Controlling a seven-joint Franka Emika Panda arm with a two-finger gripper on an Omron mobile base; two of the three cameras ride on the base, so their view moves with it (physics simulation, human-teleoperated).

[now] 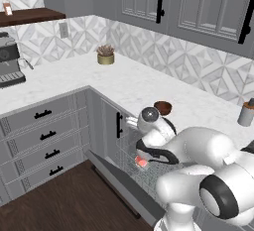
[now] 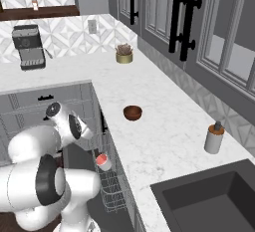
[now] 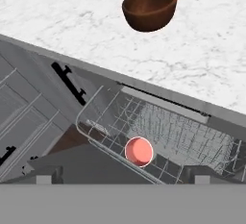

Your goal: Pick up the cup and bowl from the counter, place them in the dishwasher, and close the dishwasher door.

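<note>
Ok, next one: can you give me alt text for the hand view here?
A cup with a salmon-red inside sits upright in the wire rack of the open dishwasher, seen from above. Beyond it, a dark brown bowl rests on the white marble counter.

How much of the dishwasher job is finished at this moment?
Done: the cup sits upright in the wire rack of the open dishwasher. In hand: nothing that I can see. Left: the bowl is on the counter, and the dishwasher door is down.
</note>
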